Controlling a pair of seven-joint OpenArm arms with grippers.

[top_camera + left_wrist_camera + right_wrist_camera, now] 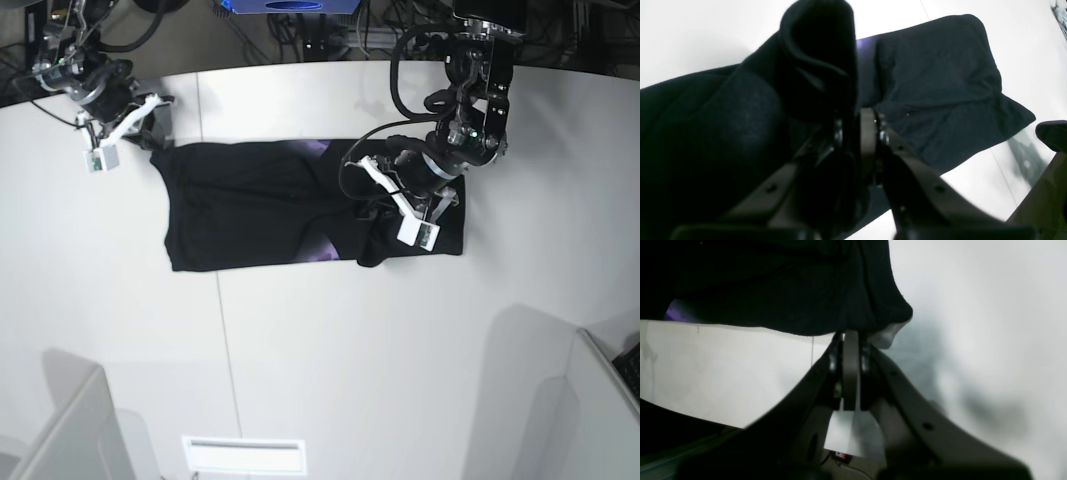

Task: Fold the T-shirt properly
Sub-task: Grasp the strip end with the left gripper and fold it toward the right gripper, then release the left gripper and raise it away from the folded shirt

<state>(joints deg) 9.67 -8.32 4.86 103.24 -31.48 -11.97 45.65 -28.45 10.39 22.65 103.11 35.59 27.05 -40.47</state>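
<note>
The black T-shirt [250, 210] lies spread across the white table [330, 350], with purple print showing at its top edge and lower middle. My left gripper [372, 203] is shut on a raised fold of the shirt near its right end. In the left wrist view the jaws [857, 121] pinch black cloth that rolls up above them [816, 50], while the rest of the T-shirt [940, 83] lies flat beyond. My right gripper [152, 128] is at the shirt's far left corner. Its jaws [850, 337] are shut on the edge of the T-shirt [790, 283].
Seams run across the table at left [215, 330]. A white slotted plate [243, 455] sits at the front edge. Cables and a blue object [290, 5] lie beyond the table's far edge. Raised panels stand at the lower left [70, 430] and lower right [600, 400].
</note>
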